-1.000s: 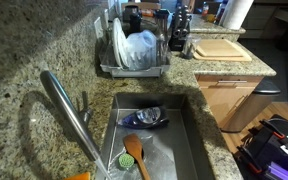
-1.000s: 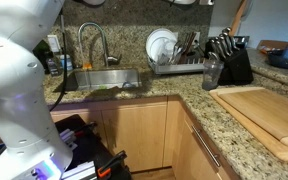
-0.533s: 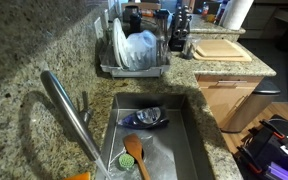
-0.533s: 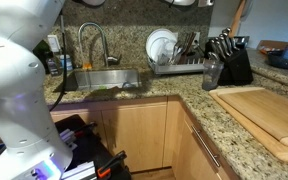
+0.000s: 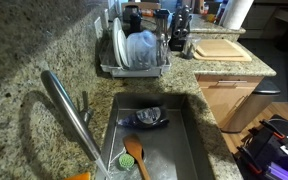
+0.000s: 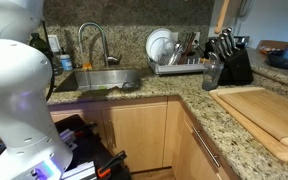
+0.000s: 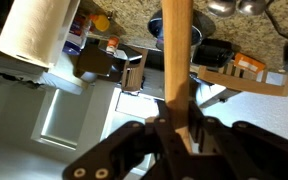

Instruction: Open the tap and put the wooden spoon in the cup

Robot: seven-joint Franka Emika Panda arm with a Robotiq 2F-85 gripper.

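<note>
Wood handle clamped in the gripper [image 7: 176,132], jaws narrow on it. I read it as the wooden spoon [image 7: 176,50] (head out of frame). Should be light, stiff, not slippery; best held mid-handle. Another wooden utensil [image 5: 134,156] lies in the steel sink [image 5: 174,155] by the tap [image 5: 69,112]. Granite counter [image 5: 34,50], tight kitchen corner.

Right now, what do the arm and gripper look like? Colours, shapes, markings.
Arm: glossy white, bulky, rounded shell segments in an exterior view; a black cable runs along it, with small dots and a purple-lit band near the base. Gripper in the wrist view: black, angular linked finger bars with small round pivot points.
</note>
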